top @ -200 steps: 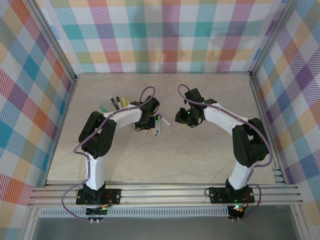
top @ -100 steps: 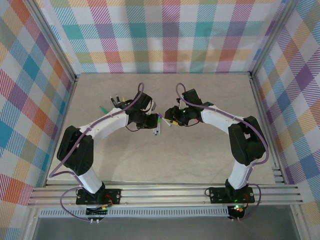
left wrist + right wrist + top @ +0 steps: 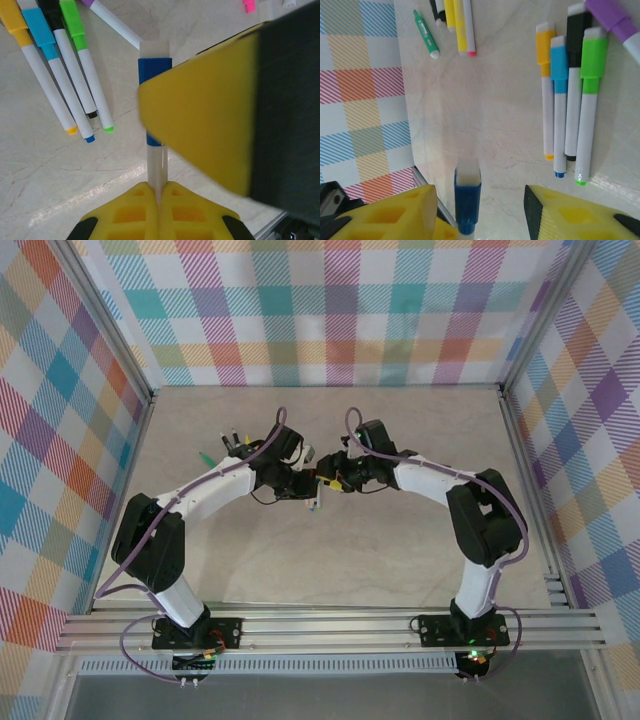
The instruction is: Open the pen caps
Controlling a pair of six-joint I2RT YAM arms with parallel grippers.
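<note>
a: top camera first. where are the arms?
b: both reach to the middle of the pale marbled table [image 3: 400, 550]. the left claw [image 3: 306, 478] and the right claw [image 3: 333, 478] meet nose to nose. there seems to be a pen between them, though it's too small here to be sure. a row of white-barrelled pens [image 3: 318, 500] lies just beside them, and a looser bunch of pens [image 3: 232, 445] sits further left.

a: and the left wrist camera?
b: the left claw [image 3: 159, 192] is pinched tight on the barrel of a thin white plastic pen [image 3: 156, 162]. its blue plastic cap [image 3: 154, 75] is on, with a white plug at the far end. one yellow finger [image 3: 200, 115] of the right claw covers one side of the cap. on the table lies the row of white-barrelled pens [image 3: 65, 85], capped orange-yellow, light blue, black and green, with a purple-capped pen [image 3: 115, 22] beyond.

a: right wrist?
b: the right claw [image 3: 480, 202] stands partly open, a finger on either side of the blue plastic cap [image 3: 467, 197]. there's a gap on both sides, so it isn't gripping. past it lie the row of white-barrelled pens [image 3: 575, 110] and the purple-capped pen [image 3: 612, 20]. nearer the checked wall [image 3: 360, 75] are a green marker [image 3: 426, 35], a yellow pen [image 3: 451, 25] and a white pen with a pink tip [image 3: 468, 25].
</note>
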